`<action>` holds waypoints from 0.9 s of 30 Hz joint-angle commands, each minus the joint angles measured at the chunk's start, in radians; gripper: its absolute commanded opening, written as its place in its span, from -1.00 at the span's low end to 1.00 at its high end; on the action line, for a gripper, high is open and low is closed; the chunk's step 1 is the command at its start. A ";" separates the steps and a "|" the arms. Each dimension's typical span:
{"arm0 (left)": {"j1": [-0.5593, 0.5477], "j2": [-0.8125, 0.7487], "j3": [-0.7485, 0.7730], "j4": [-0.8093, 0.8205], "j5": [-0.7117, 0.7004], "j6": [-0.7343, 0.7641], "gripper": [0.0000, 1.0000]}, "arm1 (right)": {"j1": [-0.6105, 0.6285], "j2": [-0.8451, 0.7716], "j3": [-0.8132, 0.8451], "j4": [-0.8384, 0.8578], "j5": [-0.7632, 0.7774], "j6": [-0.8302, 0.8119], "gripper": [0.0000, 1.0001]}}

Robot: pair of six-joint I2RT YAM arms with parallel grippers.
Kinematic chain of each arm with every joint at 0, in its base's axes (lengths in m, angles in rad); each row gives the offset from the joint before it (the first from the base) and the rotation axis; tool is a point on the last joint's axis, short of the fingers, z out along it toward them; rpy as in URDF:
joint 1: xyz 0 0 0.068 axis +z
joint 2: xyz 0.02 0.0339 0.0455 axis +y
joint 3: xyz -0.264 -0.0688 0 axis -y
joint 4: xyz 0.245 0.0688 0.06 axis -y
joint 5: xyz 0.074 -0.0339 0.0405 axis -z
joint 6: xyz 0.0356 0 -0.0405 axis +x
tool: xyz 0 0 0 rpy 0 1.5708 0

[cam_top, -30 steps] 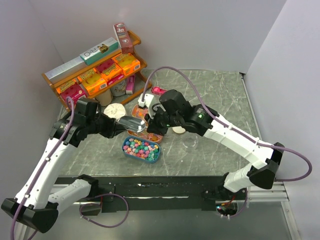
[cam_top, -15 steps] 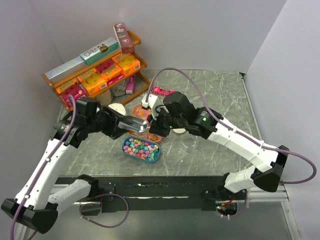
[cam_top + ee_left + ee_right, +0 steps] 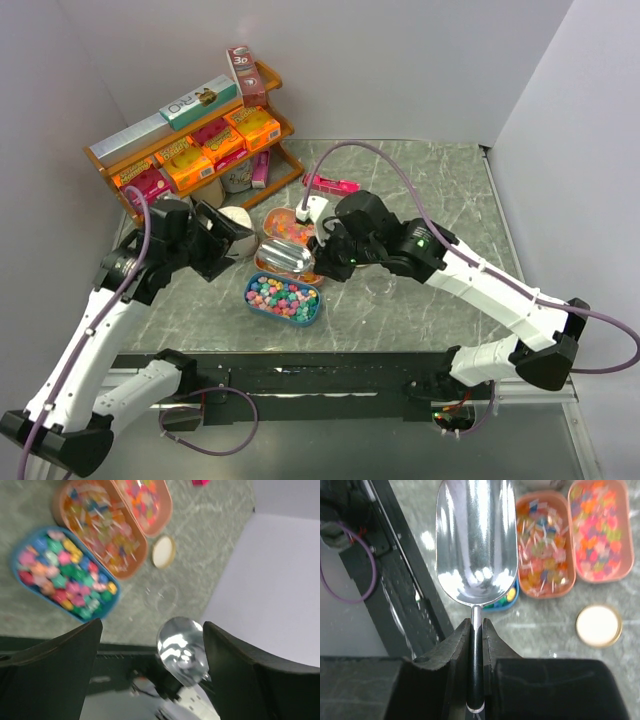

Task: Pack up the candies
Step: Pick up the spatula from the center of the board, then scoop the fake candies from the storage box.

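Top external view: a tall box (image 3: pixel 240 62) read "3o" and a teal box (image 3: pixel 195 100) read "RO". The right pincer (image 3: pixel 322 262) clamped one scoop (image 3: pixel 283 258). The candies (image 3: pixel 283 297) filled one blue tray (image 3: pixel 247 296) just nearward of it.

Left wrist view: the left pincer (image 3: pixel 151 625) gaped wide and held nothing, with the candies (image 3: pixel 62 572) ahead-left.

Right wrist view: the right pincer (image 3: pixel 476 629) gripped the scoop handle. Two orange trays (image 3: pixel 573 577) lay ahead-right, and the candies (image 3: pixel 506 595) were under the scoop rim.
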 commanded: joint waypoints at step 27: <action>-0.001 0.235 -0.313 0.291 -0.286 0.311 0.61 | 0.055 0.331 0.031 -0.354 0.142 -0.122 -1.00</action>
